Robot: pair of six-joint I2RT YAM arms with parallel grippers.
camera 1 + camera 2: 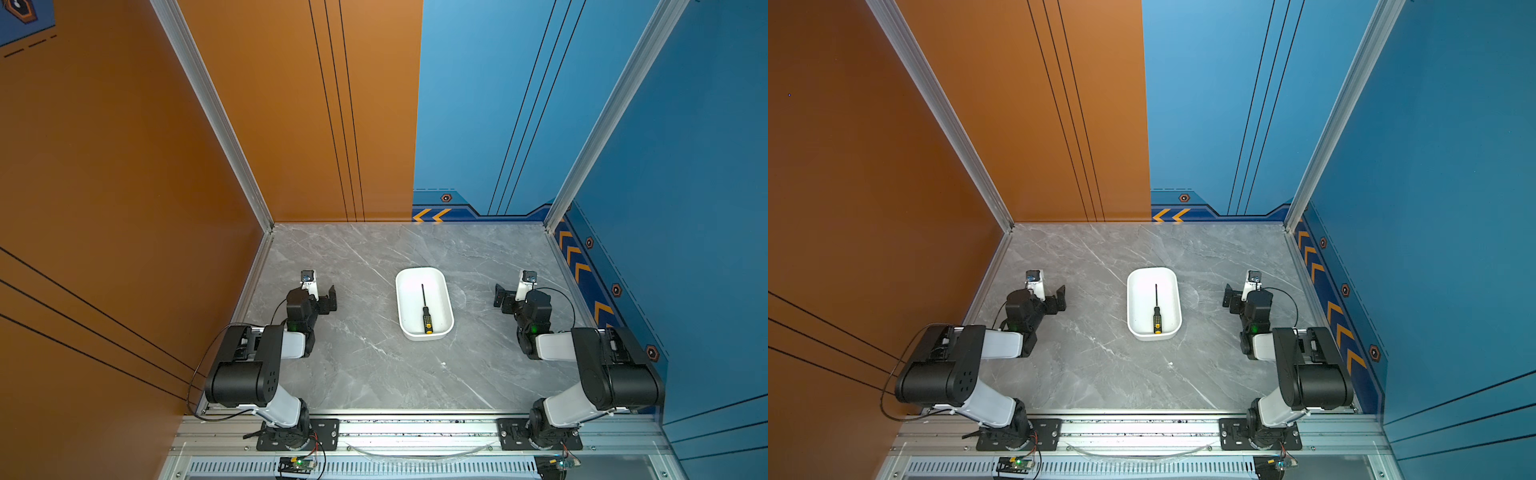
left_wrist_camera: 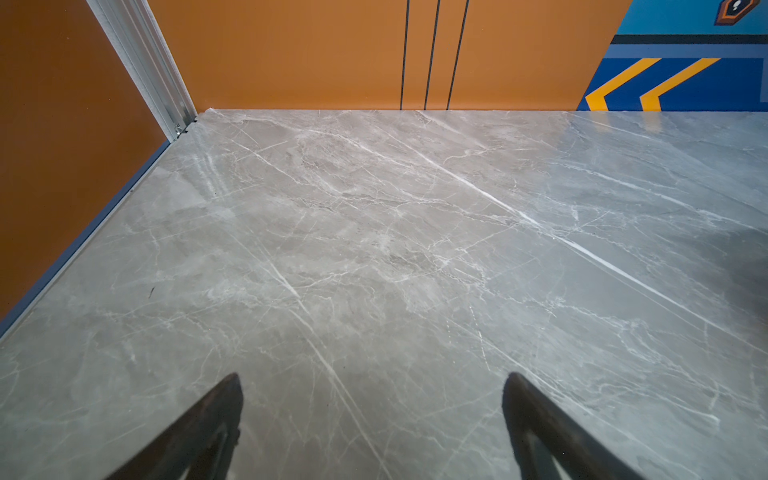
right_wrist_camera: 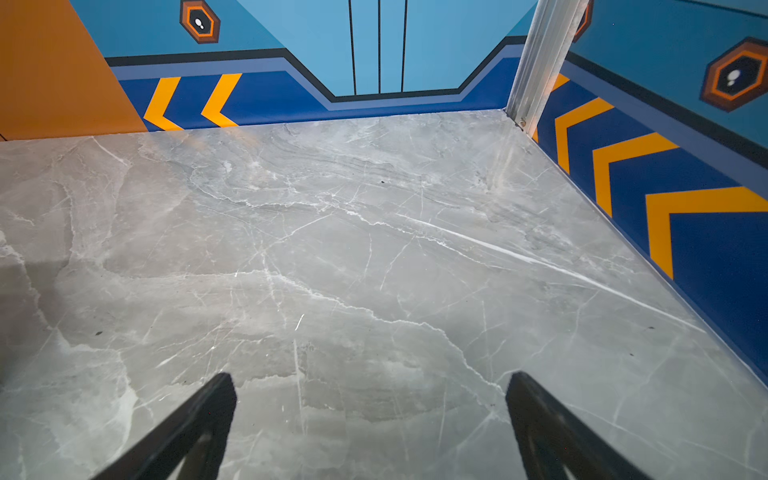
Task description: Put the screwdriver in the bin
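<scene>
Pincers released, jaws spread wide: left pincer (image 1: 331, 300), right pincer (image 1: 500, 297). Midway between them, touching neither, flat in the bin (image 1: 438, 299): screwdriver (image 1: 426, 311), lengthwise, shaft toward the back wall (image 1: 478, 124), yellow cap opposite.

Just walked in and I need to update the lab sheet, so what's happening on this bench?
Nothing is being handled right now. The screwdriver lies flat inside the white bin in the middle of the marble table, handle toward the robot's base and shaft pointing to the back wall. The left gripper and the right gripper sit off to either side of the bin, jaws open and empty, touching nothing. The job looks done.
</scene>
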